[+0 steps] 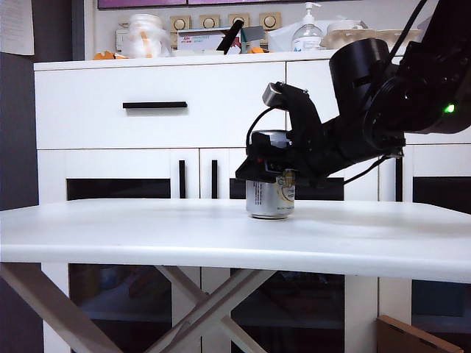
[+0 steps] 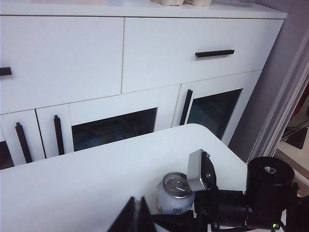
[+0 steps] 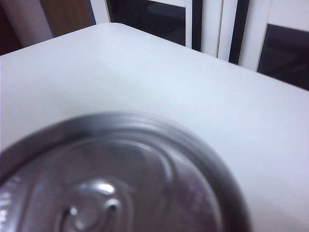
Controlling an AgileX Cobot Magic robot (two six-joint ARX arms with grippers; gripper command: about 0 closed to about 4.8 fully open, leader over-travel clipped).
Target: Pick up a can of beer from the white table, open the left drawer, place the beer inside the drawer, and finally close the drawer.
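White tabletop (image 1: 147, 235) fills the foreground, wide and bare on its light crossed legs. Dead centre on it stands the can of beer (image 1: 270, 198), upright, silver, its label facing out. And right over it is the right end effector (image 1: 271, 173), black arm slanting down from the right, the head sitting low on the can's upper part with the fingers reaching in nearly level on either side. Whether those fingers are actually pressing the can, I can't tell; the exterior view hides the contact. The right wrist view is nothing but the can's lid (image 3: 116, 179), huge and blurred, pull-tab end showing, tabletop pale behind it.

Over to the left end effector (image 2: 137, 215): only its dark fingertips peek in at the edge of its own wrist view, drawn together into a point, closed on nothing, hanging off to the side of the can with the right arm just beyond.

Further back now, the white cabinet (image 1: 221, 169) stands behind the tabletop. The left drawer (image 1: 158, 105) is fully closed, its slim black handle (image 1: 154, 105) level. Below it, glass-fronted doors. Up top, clutter: a clear pump bottle (image 1: 307, 33), boxes and a plastic jar (image 1: 145, 37).
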